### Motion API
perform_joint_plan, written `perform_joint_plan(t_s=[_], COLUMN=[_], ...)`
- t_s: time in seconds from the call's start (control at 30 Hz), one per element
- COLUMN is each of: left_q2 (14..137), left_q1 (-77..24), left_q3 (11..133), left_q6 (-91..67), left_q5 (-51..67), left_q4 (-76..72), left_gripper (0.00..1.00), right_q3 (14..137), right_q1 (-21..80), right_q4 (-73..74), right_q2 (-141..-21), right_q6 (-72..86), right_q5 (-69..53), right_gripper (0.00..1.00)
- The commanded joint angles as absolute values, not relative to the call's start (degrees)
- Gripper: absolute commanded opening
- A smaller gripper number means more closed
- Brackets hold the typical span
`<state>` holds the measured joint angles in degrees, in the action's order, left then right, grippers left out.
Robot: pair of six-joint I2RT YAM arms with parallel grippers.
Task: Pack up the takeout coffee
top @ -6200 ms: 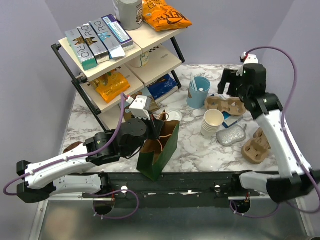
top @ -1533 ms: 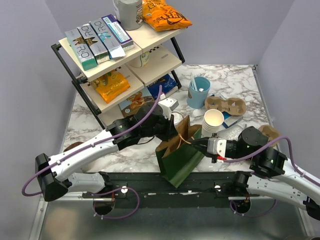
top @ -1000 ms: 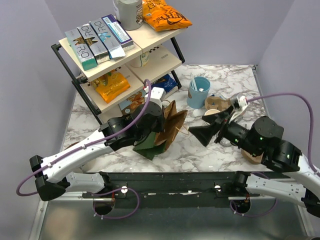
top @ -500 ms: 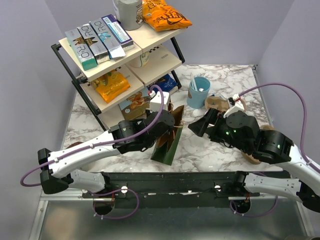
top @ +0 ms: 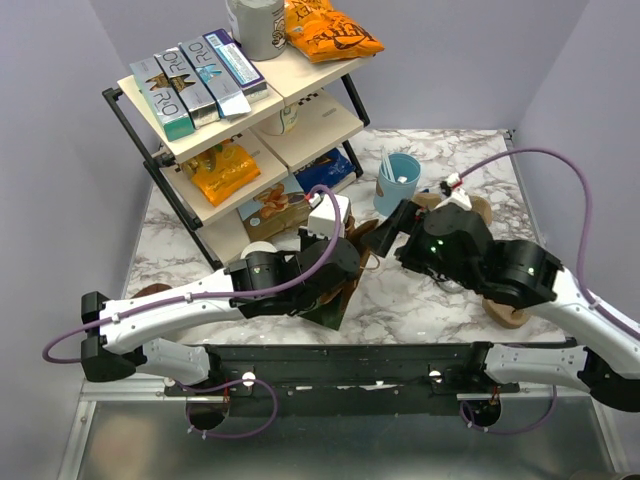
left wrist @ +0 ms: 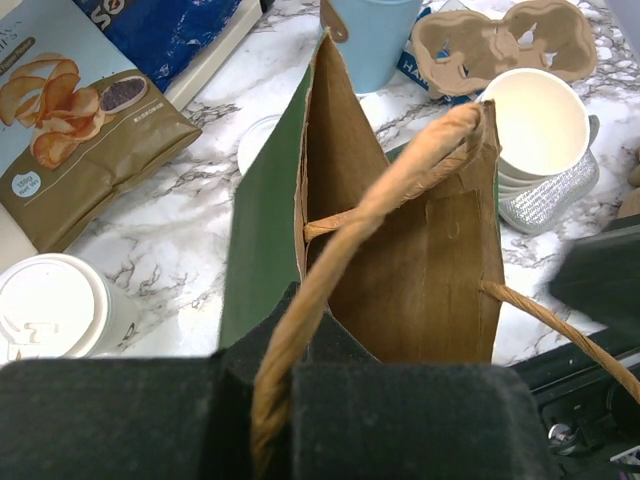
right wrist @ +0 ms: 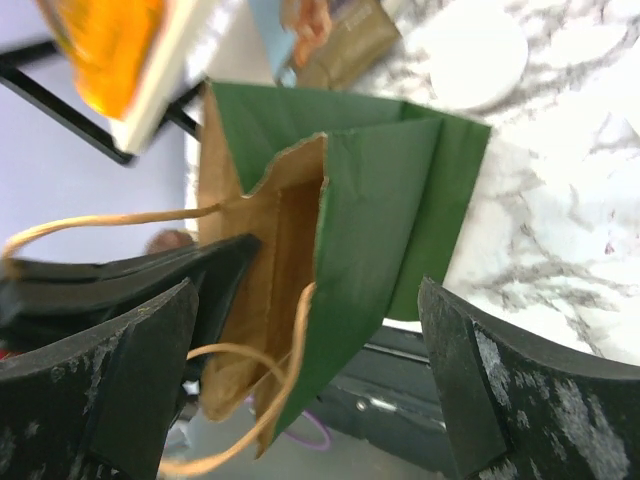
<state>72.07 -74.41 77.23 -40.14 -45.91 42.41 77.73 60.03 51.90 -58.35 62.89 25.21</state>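
Moved: right hand (top: 383, 235) now over green bag (left wrist: 265, 220) mouth, released wide; left hand (left wrist: 275, 390) clenched on rope handle (left wrist: 400, 190). Upright takeout coffee (left wrist: 55, 305) sits left of bag, nearer left arm.

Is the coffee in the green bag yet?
No. The white-lidded cream paper cup stands outside, beside the green paper bag.

The boxes (top: 195, 75) on the top shelf read "ORO".

Green bag (left wrist: 262, 235), white-lidded cream cup (left wrist: 55, 305), marbled table (left wrist: 170, 250)
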Motion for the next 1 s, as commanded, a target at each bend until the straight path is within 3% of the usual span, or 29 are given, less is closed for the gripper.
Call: perform_joint_plan(t_s=[0.0, 0.27, 0.47, 0.57, 0.6, 0.7, 0.8, 0.97], left_q2=[72.42, 72.25, 72.51, 71.46, 71.02, 69.61, 69.08, 68.91], left_q1=[-76.11, -76.73, -76.73, -76.73, -76.73, -76.73, -76.73, -76.73], left_q3=[77.78, 77.43, 77.96, 78.31, 77.96, 77.96, 78.74, 80.77], left_q6=[-40.52, -41.83, -43.24, -43.15, -43.07, -43.33, -43.33, -46.31], left_q5=[-50.36, -52.46, -54.49, -54.49, -55.1, -56.77, -59.32, -64.24], left_q4=[41.13, 41.31, 42.98, 43.68, 43.68, 44.91, 47.45, 55.89], left_gripper=[0.0, 0.0, 0.0, 0.0, 0.0, 0.0, 0.0, 0.0], right_q3=[76.39, 74.36, 70.32, 68.83, 68.38, 66.89, 66.36, 61.88], right_q1=[56.88, 55.02, 55.02, 55.02, 54.93, 54.32, 53.35, 51.16], right_q4=[52.56, 49.92, 50.97, 52.81, 53.26, 55.98, 60.37, 61.96], right_q2=[-62.57, -67.32, -67.5, -66.71, -66.1, -65.3, -65.04, -64.16], right_q6=[62.67, 58.8, 57.84, 56.17, 55.81, 53.7, 51.68, 47.82], right_q5=[16.82, 5.46, 1.23, 5.09, 7.19, 12.1, 16.42, 17.84], right_gripper=[1.0, 0.91, 0.64, 0.45, 0.33, 0.1, 0.01, 0.01])
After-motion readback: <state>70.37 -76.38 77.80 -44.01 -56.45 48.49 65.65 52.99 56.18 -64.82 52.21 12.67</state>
